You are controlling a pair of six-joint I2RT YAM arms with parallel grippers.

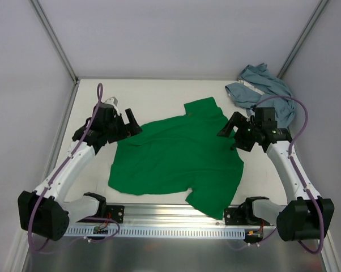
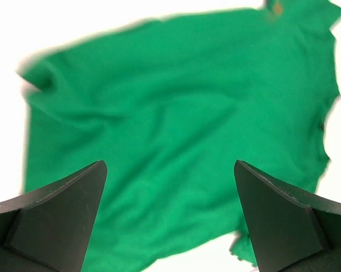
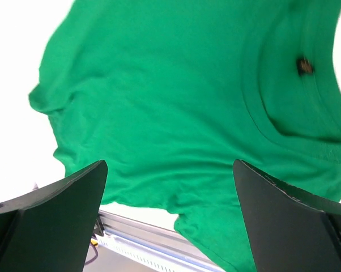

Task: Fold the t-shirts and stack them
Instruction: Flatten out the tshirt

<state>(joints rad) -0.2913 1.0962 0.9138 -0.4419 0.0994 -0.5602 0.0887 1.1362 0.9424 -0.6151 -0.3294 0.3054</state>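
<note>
A bright green t-shirt lies spread and rumpled across the middle of the white table, its collar toward the right and one sleeve hanging over the front rail. The same green t-shirt fills the left wrist view, and in the right wrist view the green t-shirt shows its collar at the upper right. A blue-grey t-shirt lies crumpled in the back right corner. My left gripper hovers open over the shirt's left edge, nothing between its fingers. At the shirt's right edge my right gripper is also open and holds nothing.
White walls with metal frame posts enclose the table at the back and sides. An aluminium rail runs along the front edge between the two arm bases. Purple cables loop from both arms.
</note>
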